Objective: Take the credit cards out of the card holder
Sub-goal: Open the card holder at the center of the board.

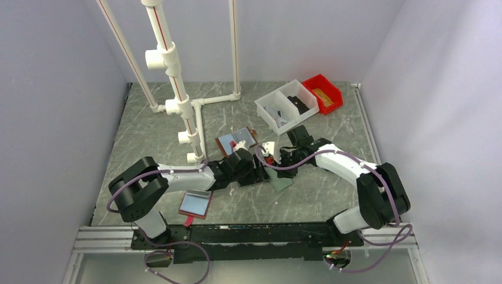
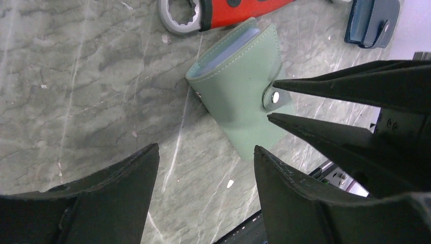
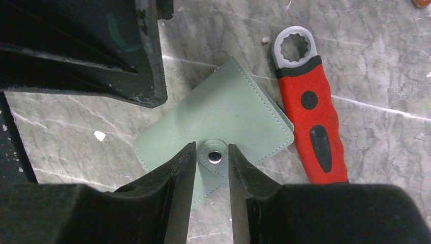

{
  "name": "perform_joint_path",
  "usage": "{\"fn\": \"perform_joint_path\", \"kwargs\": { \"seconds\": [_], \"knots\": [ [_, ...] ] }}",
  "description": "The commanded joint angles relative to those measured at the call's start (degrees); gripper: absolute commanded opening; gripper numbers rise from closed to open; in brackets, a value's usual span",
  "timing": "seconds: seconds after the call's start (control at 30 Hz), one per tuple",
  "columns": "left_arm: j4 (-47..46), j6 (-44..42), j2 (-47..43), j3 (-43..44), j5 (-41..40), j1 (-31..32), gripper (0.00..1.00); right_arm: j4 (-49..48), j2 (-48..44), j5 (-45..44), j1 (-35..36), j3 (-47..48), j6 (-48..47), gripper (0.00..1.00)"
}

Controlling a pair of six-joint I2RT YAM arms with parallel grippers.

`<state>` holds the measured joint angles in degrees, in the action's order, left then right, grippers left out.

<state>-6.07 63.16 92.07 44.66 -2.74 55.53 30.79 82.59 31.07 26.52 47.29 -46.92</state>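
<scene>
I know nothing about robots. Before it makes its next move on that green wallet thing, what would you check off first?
1. The card holder lies flat on the table: ok.
2. The right gripper is lined up on the snap tab, one finger on each side: ok.
3. Firm grip on that tab: not ok.
4. Holder opened: not ok. It is closed, with the tab across its cover.
5. The left gripper is open and empty beside the holder: ok.
6. The red wrench is clear of the holder: cannot tell. It lies right along one edge.
</scene>
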Motion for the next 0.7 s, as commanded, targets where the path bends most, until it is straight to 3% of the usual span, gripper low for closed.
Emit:
{"fn": "perform_joint_path", "kwargs": {
  "seconds": [0.0,0.3,0.67],
  "knots": [
    [3.56,2.24,0.93,3.33,-1.51,0.02,0.72,-2.73,-0.43,-4.02,1.84,1.37,1.13,0.33],
    [4.79,4.34,2.85,4.82,-2.21,0.05,0.72,-3.16,0.85,-7.85,3.51,0.84,0.94,0.4],
    [4.8,6.38,4.5,6.18,-2.77,0.02,0.72,-0.87,-0.14,-6.05,3.62,-0.05,-1.42,0.45]
  ]
}}
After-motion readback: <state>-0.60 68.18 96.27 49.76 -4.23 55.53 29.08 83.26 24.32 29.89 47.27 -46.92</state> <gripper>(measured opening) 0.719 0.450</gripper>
